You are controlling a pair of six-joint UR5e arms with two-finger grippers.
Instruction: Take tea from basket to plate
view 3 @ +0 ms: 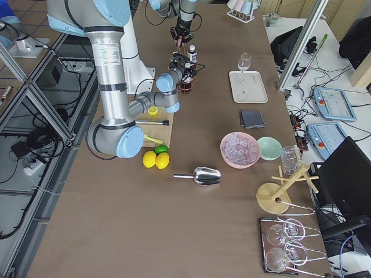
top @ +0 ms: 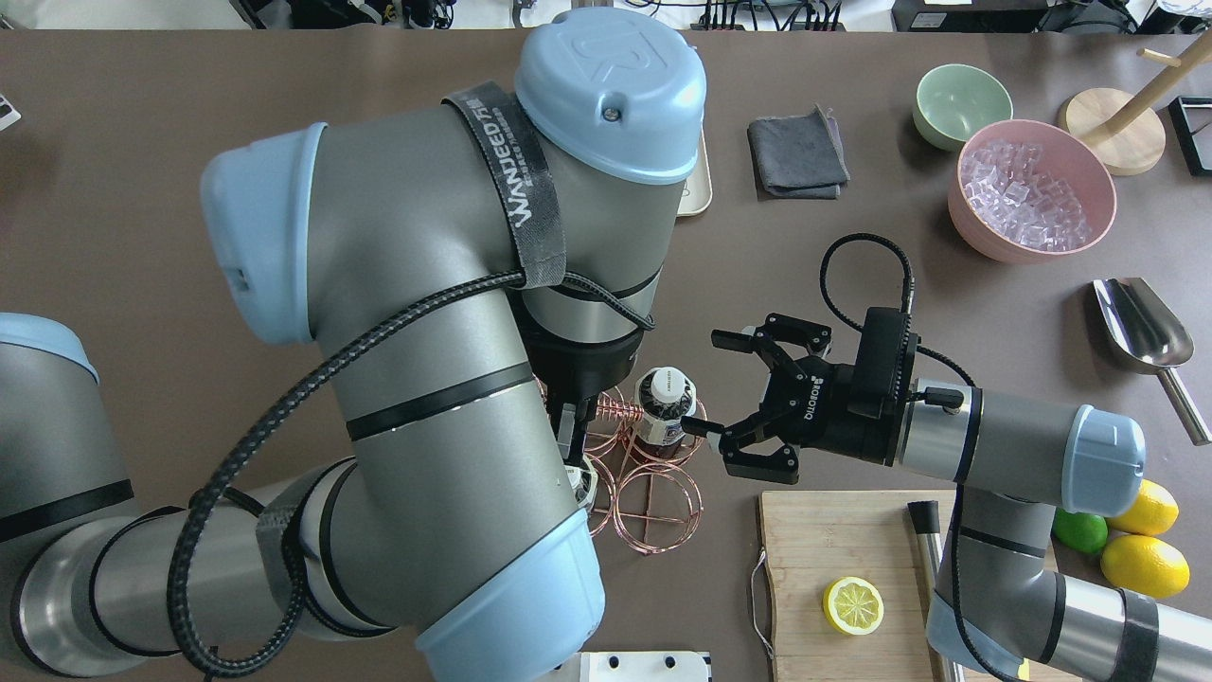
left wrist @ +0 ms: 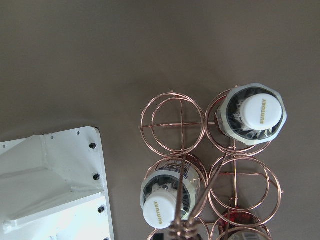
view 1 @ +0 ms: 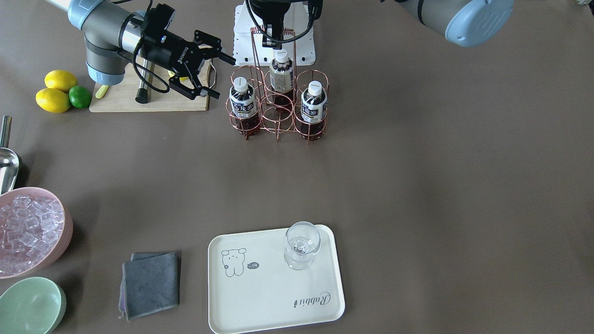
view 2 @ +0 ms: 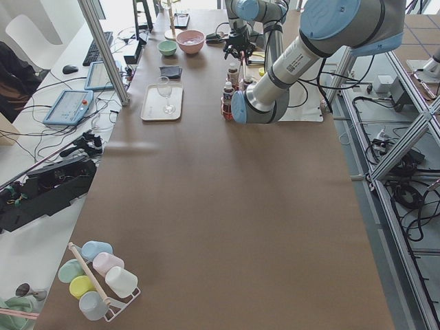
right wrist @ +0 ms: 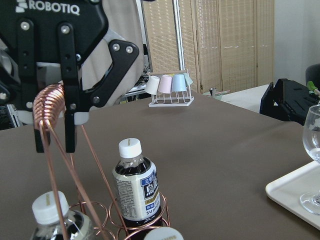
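The copper wire basket (view 1: 278, 121) stands near the robot's base and holds three tea bottles (view 1: 242, 104) (view 1: 281, 74) (view 1: 313, 106) with white caps. My right gripper (view 1: 226, 78) is open, level with the bottle on its side (top: 663, 403) and just beside it, not touching. My left gripper (view 1: 274, 44) hangs over the basket with its fingers close together on the coiled top of the tall handle (right wrist: 50, 100). The cream plate (view 1: 260, 297) lies at the far side of the table and carries a clear glass (view 1: 301, 246).
A wooden cutting board (view 1: 148, 99) with a black-handled tool lies under my right arm. Two lemons (view 1: 55, 90) and a lime (view 1: 80, 96) lie beside it. A pink bowl of ice (view 1: 28, 227), a green bowl (view 1: 30, 304), a grey cloth (view 1: 151, 283) and a metal scoop (view 1: 7, 162) lie on that side too.
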